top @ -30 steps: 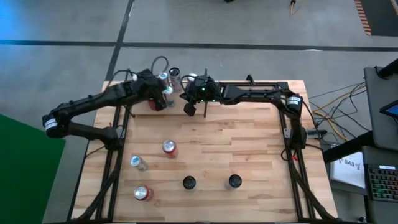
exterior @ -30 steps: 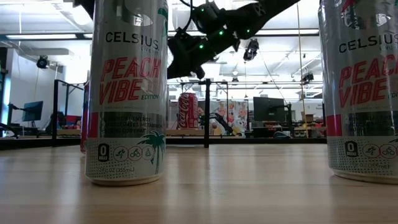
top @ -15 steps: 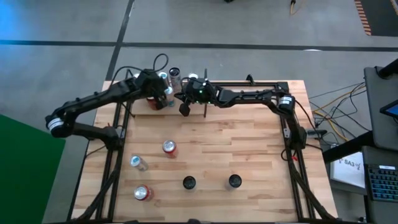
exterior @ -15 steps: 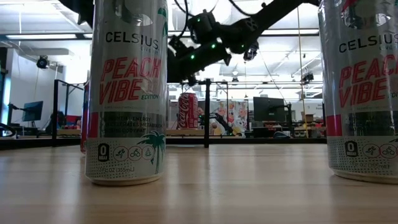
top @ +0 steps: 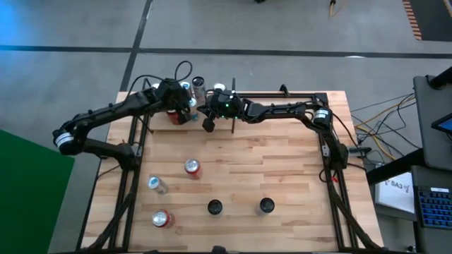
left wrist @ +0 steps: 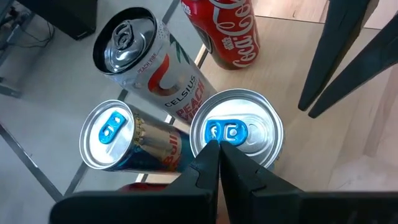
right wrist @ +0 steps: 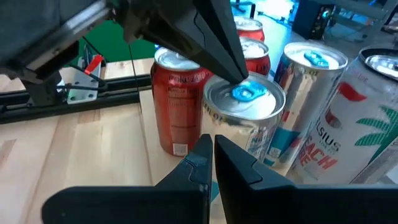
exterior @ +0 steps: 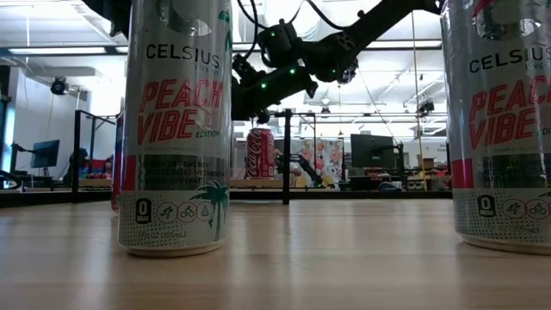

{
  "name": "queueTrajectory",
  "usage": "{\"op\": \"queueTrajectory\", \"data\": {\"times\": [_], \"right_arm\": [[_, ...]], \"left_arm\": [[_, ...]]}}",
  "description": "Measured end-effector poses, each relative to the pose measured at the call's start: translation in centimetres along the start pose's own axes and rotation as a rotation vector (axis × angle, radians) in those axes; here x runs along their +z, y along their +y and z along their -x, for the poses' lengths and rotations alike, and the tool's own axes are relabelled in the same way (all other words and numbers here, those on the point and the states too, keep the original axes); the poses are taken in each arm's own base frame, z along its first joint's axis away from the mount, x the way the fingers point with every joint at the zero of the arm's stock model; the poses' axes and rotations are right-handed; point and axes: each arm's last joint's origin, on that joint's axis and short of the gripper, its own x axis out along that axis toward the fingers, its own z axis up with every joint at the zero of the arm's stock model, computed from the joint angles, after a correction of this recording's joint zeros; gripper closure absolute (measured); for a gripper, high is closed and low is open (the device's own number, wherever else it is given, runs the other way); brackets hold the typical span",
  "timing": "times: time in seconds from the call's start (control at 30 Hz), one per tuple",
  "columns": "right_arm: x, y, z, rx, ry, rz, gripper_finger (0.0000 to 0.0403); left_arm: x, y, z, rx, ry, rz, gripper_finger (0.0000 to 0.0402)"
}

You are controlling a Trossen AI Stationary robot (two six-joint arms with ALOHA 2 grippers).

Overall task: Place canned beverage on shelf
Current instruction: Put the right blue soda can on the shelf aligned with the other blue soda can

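Silver blue-tabbed can (left wrist: 239,134) stands upright on the shelf (top: 296,113), both grippers' fingers (left wrist: 214,163) closed, empty.

- High view: can cluster (top: 185,106) at far left corner mostly under both arms; labels too small to read.
- Low view: two near Celsius cans (exterior: 176,129) cut off at top edge; right one also by right edge.
- Low view: left gripper hidden behind near can.
- Left wrist: red can (left wrist: 146,186) below the finger bases barely shows; Coca-Cola can (left wrist: 227,31) cut at top edge.
- Right wrist: rightmost Celsius can (right wrist: 373,124) cut by edge.
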Motion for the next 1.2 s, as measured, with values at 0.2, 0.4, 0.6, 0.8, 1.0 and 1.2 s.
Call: {"op": "queueTrajectory", "data": {"times": [0.2, 0.4, 0.6, 0.8, 1.0, 1.2], "right_arm": [[-0.1, -0.6, 0.0, -0.012, 0.003, -0.004, 0.0394], [-0.1, -1.3, 0.0, -0.025, 0.000, -0.006, 0.0394], [-0.1, -2.2, 0.1, -0.045, -0.003, -0.016, 0.0394], [-0.1, -2.3, 0.2, -0.045, 0.010, -0.023, 0.0394], [0.3, -2.0, 0.7, -0.032, 0.026, -0.042, 0.0394], [0.3, -1.7, 0.9, -0.023, 0.057, -0.049, 0.0394]], "left_arm": [[0.0, -0.1, 0.2, -0.033, -0.010, 0.043, 0.0402], [0.0, -0.2, 0.2, -0.052, -0.017, 0.077, 0.0402], [0.0, -0.2, 0.4, -0.055, -0.019, 0.132, 0.0402], [0.0, -0.1, 1.5, -0.056, -0.045, 0.199, 0.0402], [-0.2, 0.0, 3.2, -0.055, -0.084, 0.219, 0.0402], [0.0, -0.7, 4.0, -0.075, -0.116, 0.200, 0.0402]]}}
